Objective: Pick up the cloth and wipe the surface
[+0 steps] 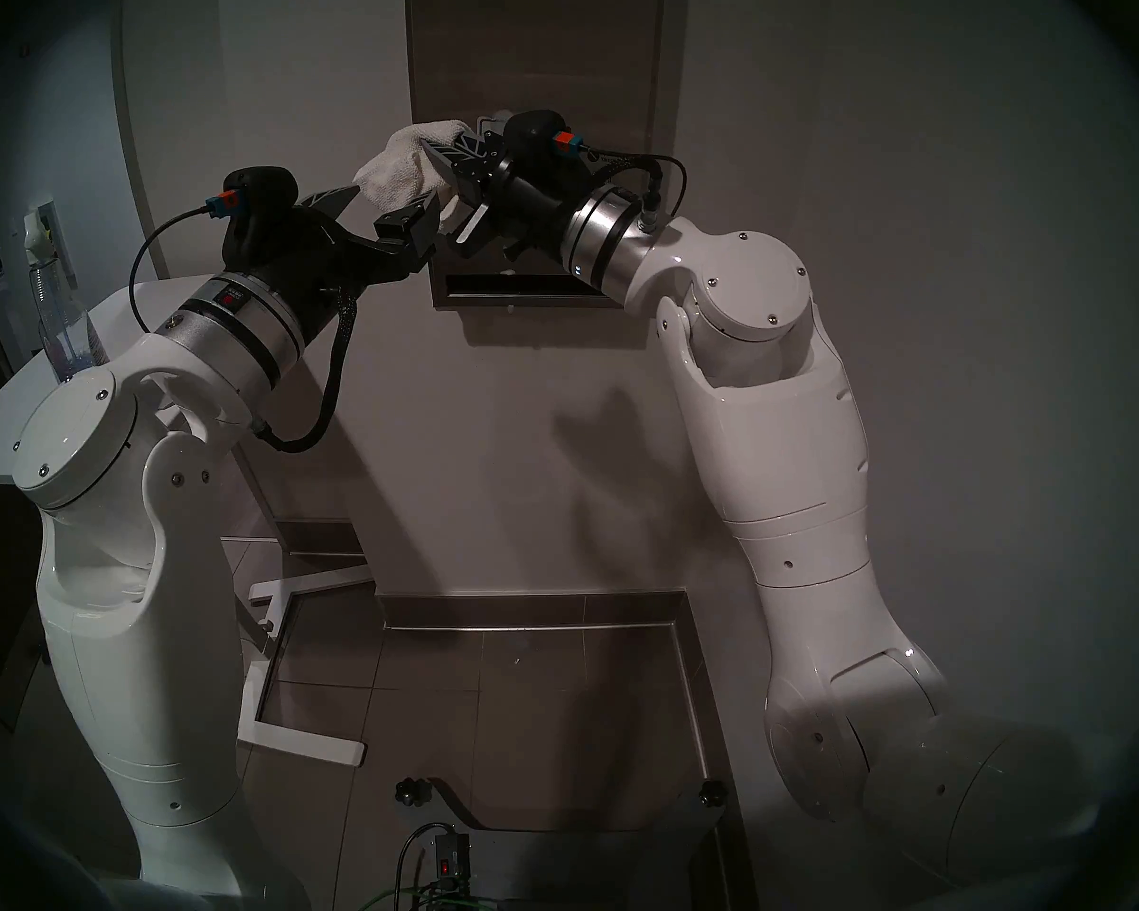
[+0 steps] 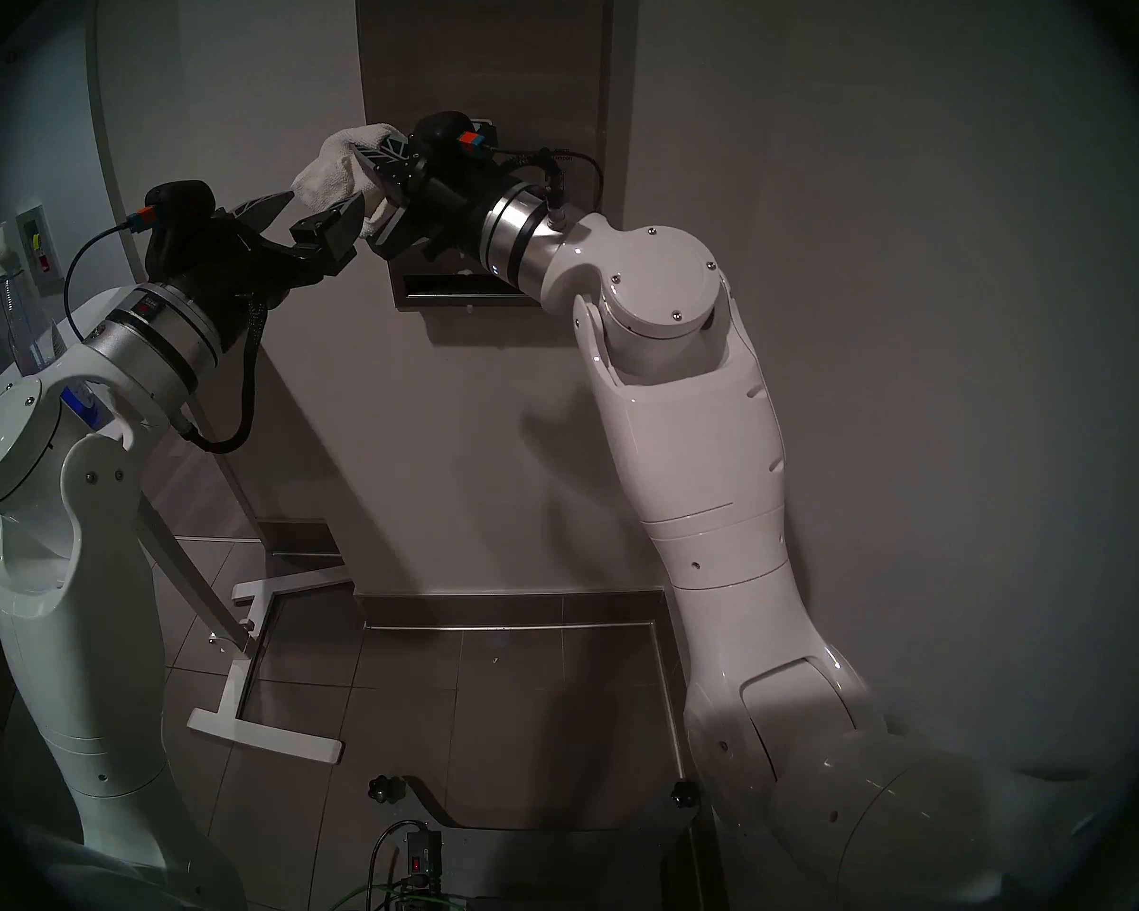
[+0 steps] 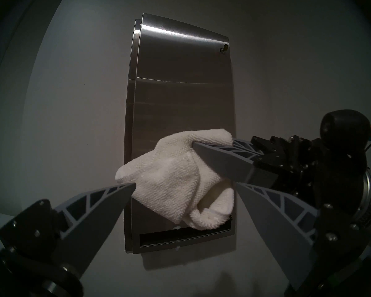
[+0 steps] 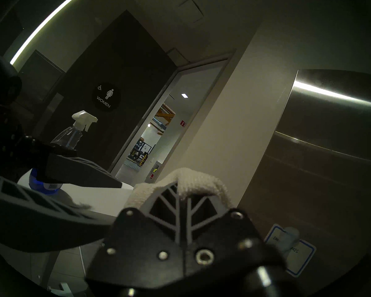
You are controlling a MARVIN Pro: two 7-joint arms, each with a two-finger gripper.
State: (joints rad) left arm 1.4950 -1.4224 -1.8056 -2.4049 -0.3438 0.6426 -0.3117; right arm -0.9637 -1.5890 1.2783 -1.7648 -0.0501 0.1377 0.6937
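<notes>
Cloth [image 3: 176,178] in right pincer [image 3: 204,159] — clamped

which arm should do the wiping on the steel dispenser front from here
Right, probably. The right gripper is shut on the cloth, in front of the dispenser front. The left gripper is open and empty.

Head views look down on both arms; the left wrist view faces the dispenser [image 3: 180,110] closely.
</notes>
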